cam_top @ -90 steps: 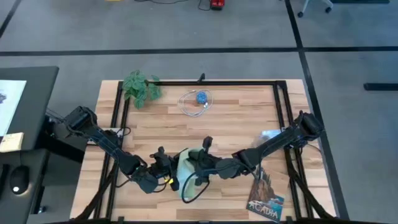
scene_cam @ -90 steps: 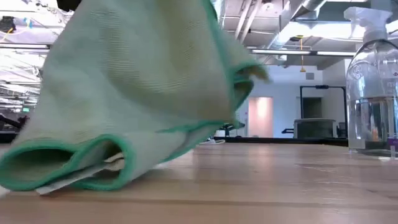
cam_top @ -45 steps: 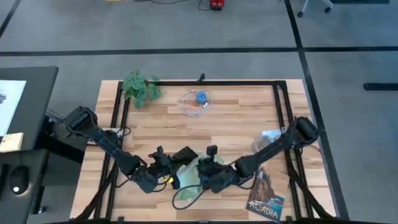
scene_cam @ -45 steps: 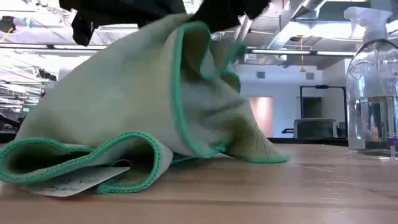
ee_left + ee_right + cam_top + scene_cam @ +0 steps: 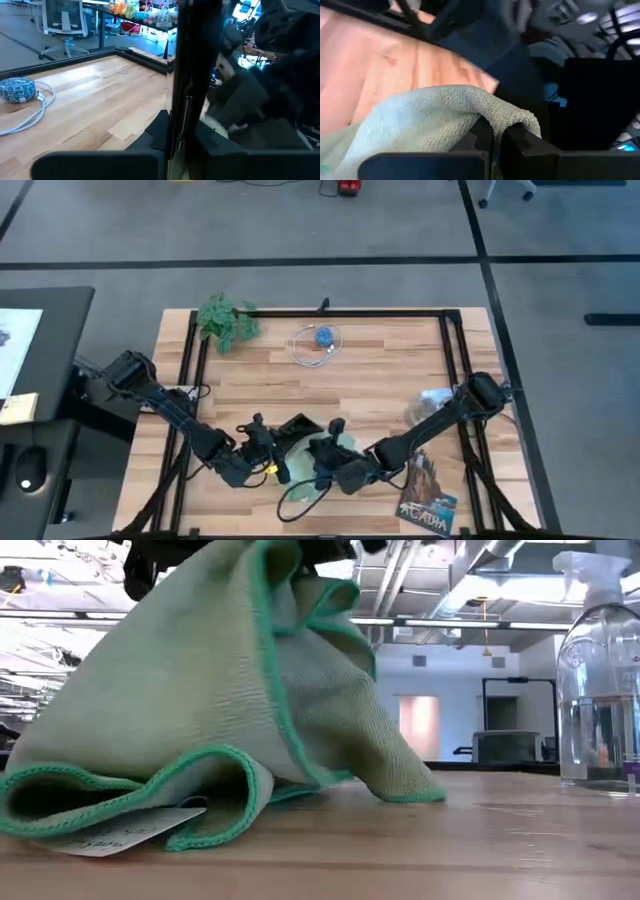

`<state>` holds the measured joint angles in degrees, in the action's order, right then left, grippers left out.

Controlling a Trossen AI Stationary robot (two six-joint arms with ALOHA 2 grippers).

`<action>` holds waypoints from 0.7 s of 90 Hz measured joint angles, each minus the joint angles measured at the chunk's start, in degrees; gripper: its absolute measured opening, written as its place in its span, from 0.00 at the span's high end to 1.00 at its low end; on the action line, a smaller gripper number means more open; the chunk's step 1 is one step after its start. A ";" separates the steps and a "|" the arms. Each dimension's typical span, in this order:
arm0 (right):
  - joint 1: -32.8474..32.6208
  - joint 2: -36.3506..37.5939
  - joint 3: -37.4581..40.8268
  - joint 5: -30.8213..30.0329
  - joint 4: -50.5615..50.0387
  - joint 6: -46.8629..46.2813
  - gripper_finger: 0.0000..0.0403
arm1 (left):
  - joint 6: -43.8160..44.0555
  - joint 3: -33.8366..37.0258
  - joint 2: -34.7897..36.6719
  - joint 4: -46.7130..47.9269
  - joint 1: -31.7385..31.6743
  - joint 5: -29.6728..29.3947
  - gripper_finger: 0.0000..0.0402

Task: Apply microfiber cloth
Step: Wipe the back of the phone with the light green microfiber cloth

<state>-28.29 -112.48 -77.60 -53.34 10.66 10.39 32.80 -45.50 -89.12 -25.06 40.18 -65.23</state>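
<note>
The pale green microfiber cloth (image 5: pixel 200 690) stands in a bunched drape near the table's front edge, with its lower folds and white tag (image 5: pixel 120 830) on the wood. My right gripper (image 5: pixel 322 465) is shut on its top. Just to the left, my left gripper (image 5: pixel 270 448) is shut on the black phone (image 5: pixel 297 427), which shows edge-on as a dark slab (image 5: pixel 180 75) in the left wrist view. The cloth (image 5: pixel 338 448) lies beside the phone, on its near right side. My left gripper pinches the black phone's end (image 5: pixel 179 131) between its two fingers, across the flat faces. The phone runs out forward from the fingers, edge-on to the wrist camera. Whether it touches the table, I cannot tell. My right gripper pinches a raised fold of the cloth (image 5: pixel 505 117) between its two fingers, coming from above and from the table's right. The fold holds more than one layer. The cloth hangs slack below the fingers, with its hem (image 5: pixel 150 810) resting on the table.
A clear spray bottle (image 5: pixel 600 670) stands on the right of the table, with a book (image 5: pixel 428 500) near the front right corner. At the back are a leafy plant (image 5: pixel 228 320) and a white cable with a blue object (image 5: pixel 318 342). A dark cable (image 5: pixel 298 500) loops by the front edge.
My right gripper has gone toward the table's near edge and a little right, drawing the cloth with it. The cloth, which covered the phone a second ago, has slid off it, and the phone now shows. The cloth's hanging part has settled onto the table in folds.
</note>
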 joint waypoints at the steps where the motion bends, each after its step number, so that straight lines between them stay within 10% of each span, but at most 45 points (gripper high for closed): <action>1: 0.00 0.21 0.00 -0.11 0.02 0.00 1.00 | 0.00 0.00 0.01 0.00 0.00 0.01 0.97; 35: 0.04 0.83 -0.11 -1.18 -16.80 -10.12 1.00 | -0.33 0.02 -0.04 1.77 0.26 0.23 0.97; 63: 0.00 6.97 -1.64 -3.30 -7.76 3.04 1.00 | 1.90 -0.03 0.04 2.49 0.33 0.97 0.97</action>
<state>-28.29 -105.52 -79.25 -56.64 2.90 13.43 34.70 -45.52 -89.08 -22.57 40.51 -64.27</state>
